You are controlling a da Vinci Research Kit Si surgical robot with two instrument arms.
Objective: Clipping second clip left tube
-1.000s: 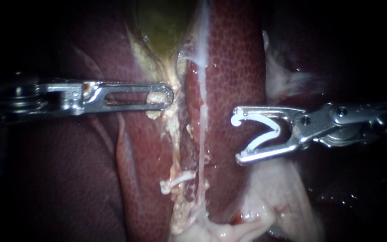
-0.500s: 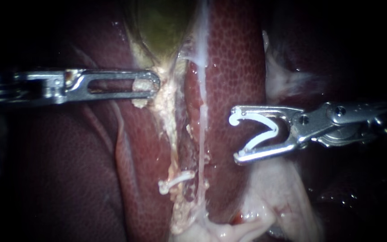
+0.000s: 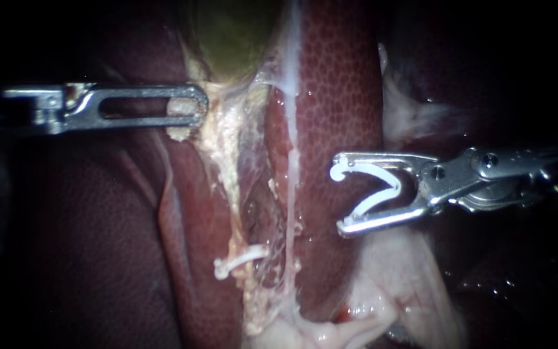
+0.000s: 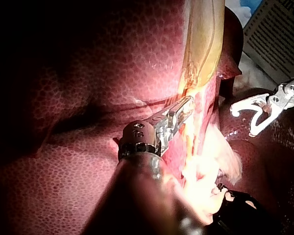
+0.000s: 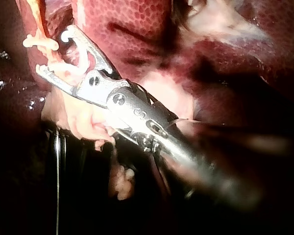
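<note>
Left claw: the left instrument (image 3: 188, 110) is clenched flat on pale tissue (image 3: 177, 133) just under the gallbladder (image 3: 227, 39), its shaft lying level.
Right claw: the right instrument (image 3: 342, 197) stands spread wide, grasping a white loaded clip (image 3: 382, 187) that sits against both halves. It hangs over the liver (image 3: 337, 97), apart from the tubes.
Left tube (image 3: 227, 174): a yellowish strand running down from the gripped tissue, with a seated clip (image 3: 237, 260) across it low down.
Right wrist view only: the seated clip lies just beside one tip of the right claw.
Left wrist view only: a printed sheet (image 4: 279, 34) shows beyond the liver.
Since a second ago: the left instrument has drawn away to its own side. It has stretched the strand and taken the seated clip a little with it. The right instrument is unmoved.
</note>
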